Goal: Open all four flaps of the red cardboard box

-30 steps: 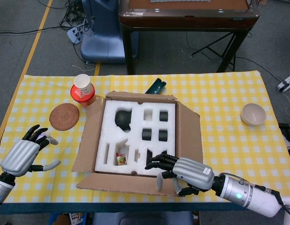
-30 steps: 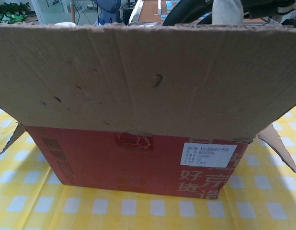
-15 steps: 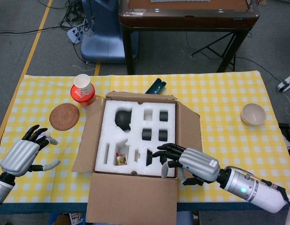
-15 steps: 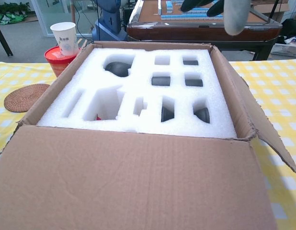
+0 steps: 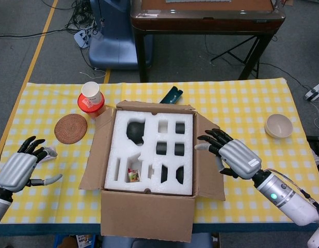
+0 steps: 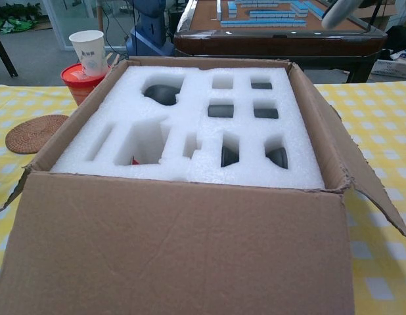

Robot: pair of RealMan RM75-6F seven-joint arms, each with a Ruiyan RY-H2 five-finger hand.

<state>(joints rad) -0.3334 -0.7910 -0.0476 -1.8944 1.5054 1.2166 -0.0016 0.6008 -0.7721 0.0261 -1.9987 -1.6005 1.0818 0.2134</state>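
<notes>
The cardboard box point(image 5: 149, 204) stands mid-table with a white foam insert point(image 5: 149, 150) exposed. Its near flap point(image 5: 146, 219) hangs out over the table's front edge and fills the bottom of the chest view point(image 6: 183, 249). The left flap point(image 5: 95, 155) and right flap point(image 5: 208, 163) lean outward. The far flap point(image 5: 154, 106) shows only as a thin brown strip. My right hand point(image 5: 234, 156) hovers over the right flap, fingers spread and holding nothing; one fingertip point(image 6: 341, 12) shows in the chest view. My left hand point(image 5: 17, 170) is at the table's left edge, fingers apart and empty.
A paper cup point(image 5: 91, 92) stands on a red tub point(image 5: 91, 106) left of the box, beside a woven coaster point(image 5: 70, 128). A dark teal object point(image 5: 171, 95) lies behind the box. A white bowl point(image 5: 278, 125) sits at the right. A brown table point(image 5: 206, 18) stands beyond.
The near flap swung from upright down toward the front edge. My right hand left it and moved right, over the right flap. My left hand shifted slightly.
</notes>
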